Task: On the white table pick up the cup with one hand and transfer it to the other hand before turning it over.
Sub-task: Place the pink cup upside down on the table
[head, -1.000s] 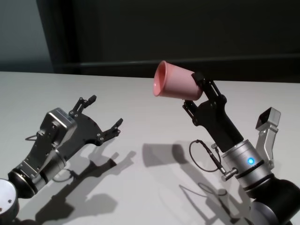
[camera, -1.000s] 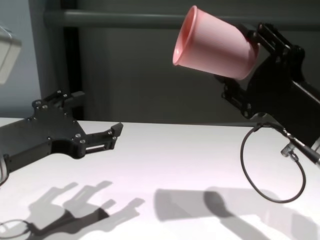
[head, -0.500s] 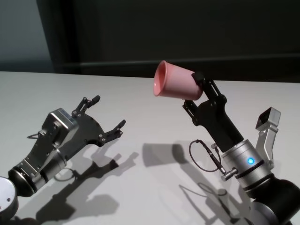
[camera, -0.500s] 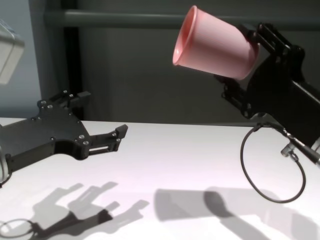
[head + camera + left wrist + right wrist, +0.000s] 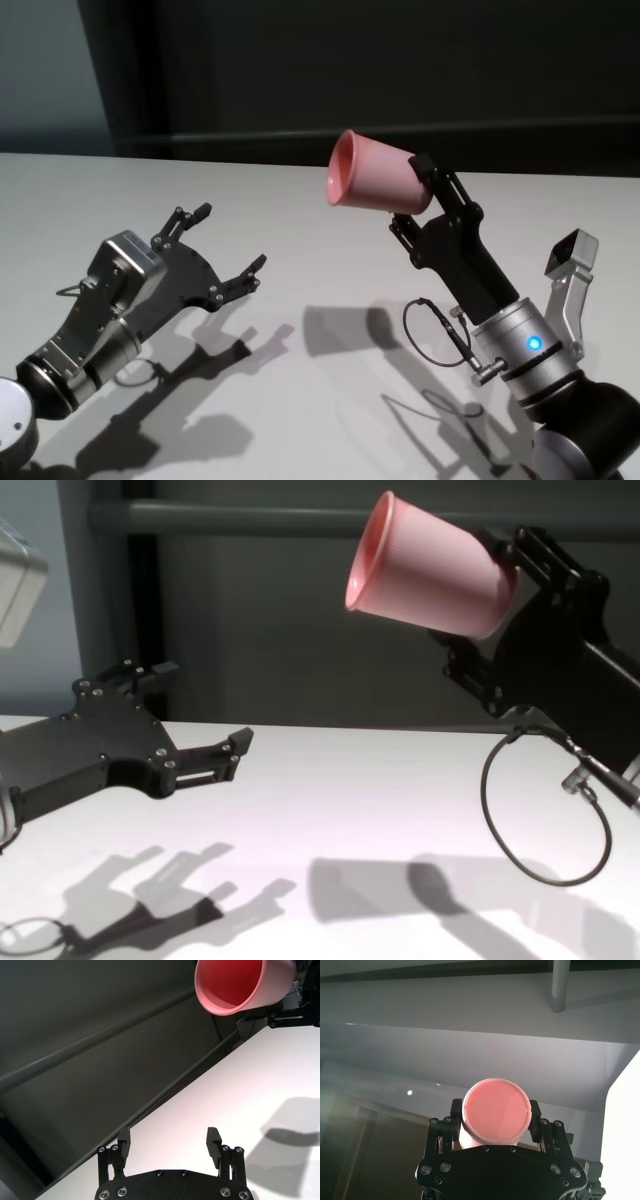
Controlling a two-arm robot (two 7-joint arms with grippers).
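The pink cup (image 5: 375,185) hangs in the air above the white table (image 5: 300,235), lying almost on its side with its mouth facing my left. My right gripper (image 5: 408,195) is shut on the cup's base end, one finger on each side; the right wrist view shows the cup's bottom (image 5: 495,1117) clamped between its fingers (image 5: 535,1112). My left gripper (image 5: 232,236) stands open and empty, lower down and to the left, pointing toward the cup. Its wrist view shows the cup's mouth (image 5: 232,985) ahead and higher than the left gripper (image 5: 169,1135).
A dark wall with a horizontal rail (image 5: 250,518) rises behind the table's far edge. A thin black cable loop (image 5: 432,335) hangs under my right wrist. Shadows of both arms and the cup lie on the tabletop (image 5: 350,800).
My left gripper has barely moved, still open. The right gripper and the cup have held still.
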